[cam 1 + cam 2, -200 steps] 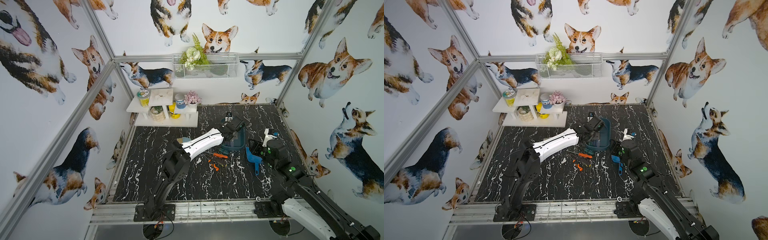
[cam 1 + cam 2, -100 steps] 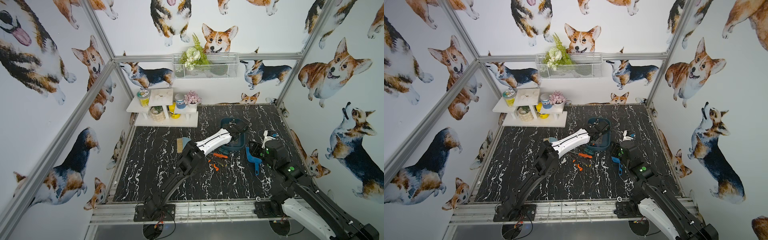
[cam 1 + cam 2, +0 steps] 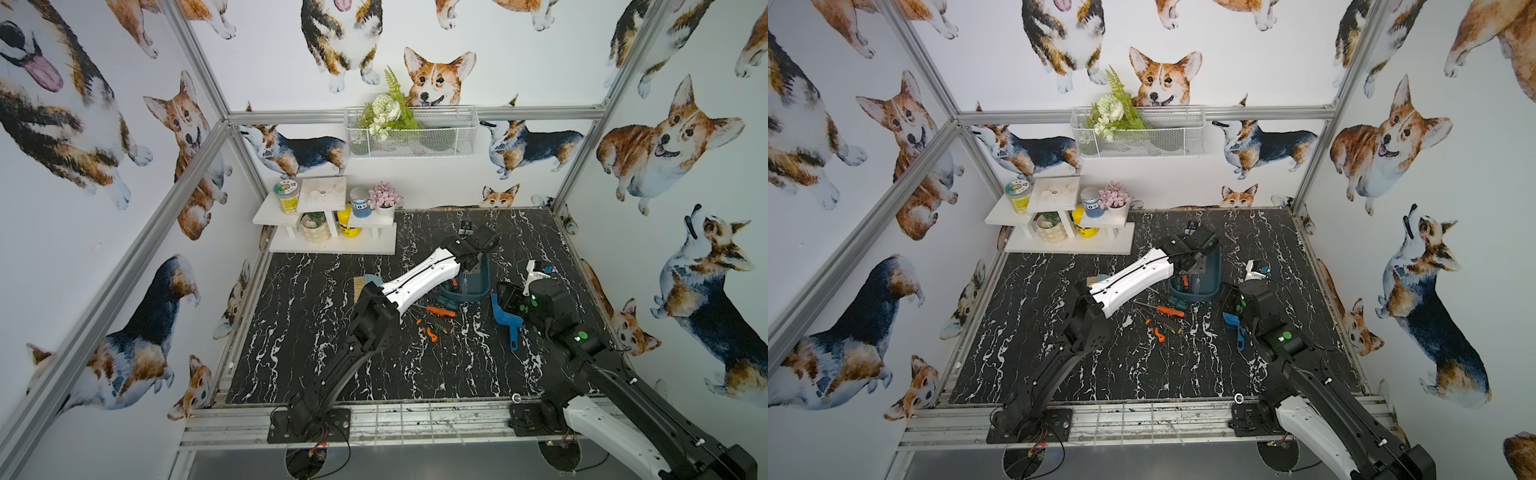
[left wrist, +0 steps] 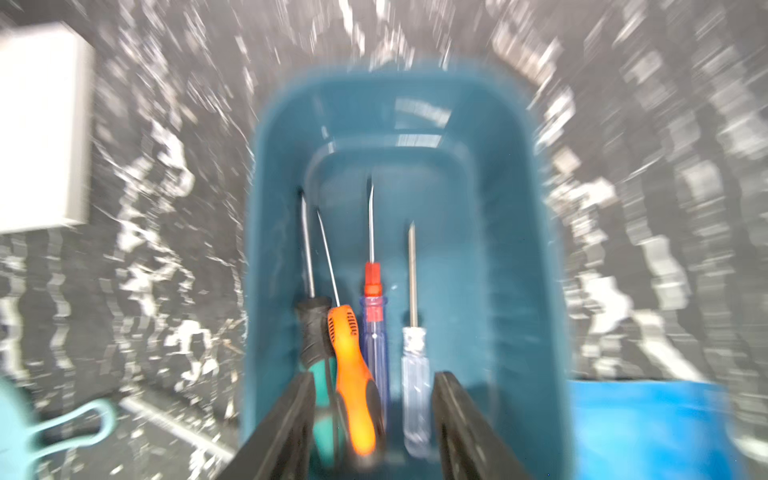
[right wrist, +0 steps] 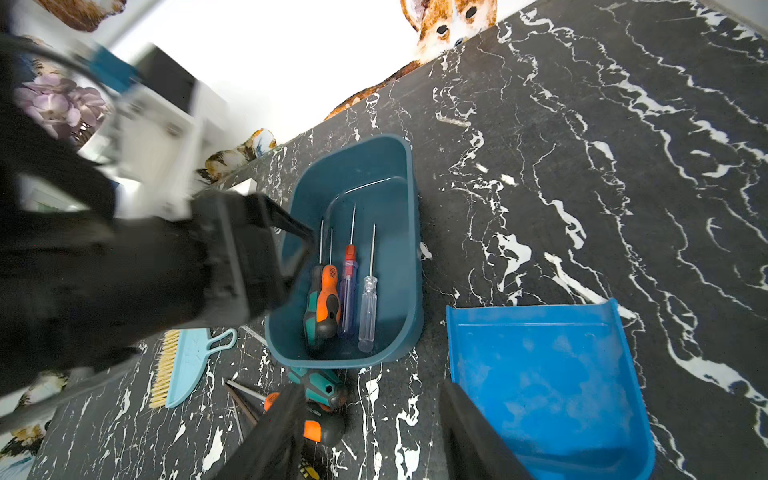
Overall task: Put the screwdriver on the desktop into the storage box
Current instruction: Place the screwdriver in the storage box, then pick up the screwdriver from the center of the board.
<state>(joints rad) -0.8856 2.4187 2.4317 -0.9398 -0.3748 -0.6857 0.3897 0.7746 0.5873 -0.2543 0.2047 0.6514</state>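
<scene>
**Teal storage box point(image 5: 399, 199) holds four screwdrivers while both grippers stand open**

We find the storage box on the black marbled desktop point(image 3: 311, 332), at about one o'clock from the desktop's centre in both top views. Four tools lie side by side on its floor with their shafts parallel. They are a black-and-green screwdriver point(image 4: 312, 332), an orange screwdriver point(image 4: 353, 374), a blue screwdriver point(image 4: 375, 345) with a red collar, and a clear screwdriver point(image 4: 415, 390).

The left gripper point(image 4: 376, 378) hangs over their handle ends. Its jaws are apart and clamp nothing, and the handles rest in the box beneath the gap. The left wrist view is smeared, so we cannot tell whether a finger touches the box wall.

At about seven o'clock from the box, loose screwdrivers point(image 3: 440, 311) lie on the desktop, close to its near wall. A blue dustpan point(image 5: 548, 382) sits at about four o'clock from the box, just beside it. A pale blue brush point(image 5: 183, 365) lies at nine o'clock.

The right gripper point(image 5: 374, 390) hovers over bare desktop between the loose screwdrivers and the dustpan. Its jaws are apart with nothing between them.
</scene>
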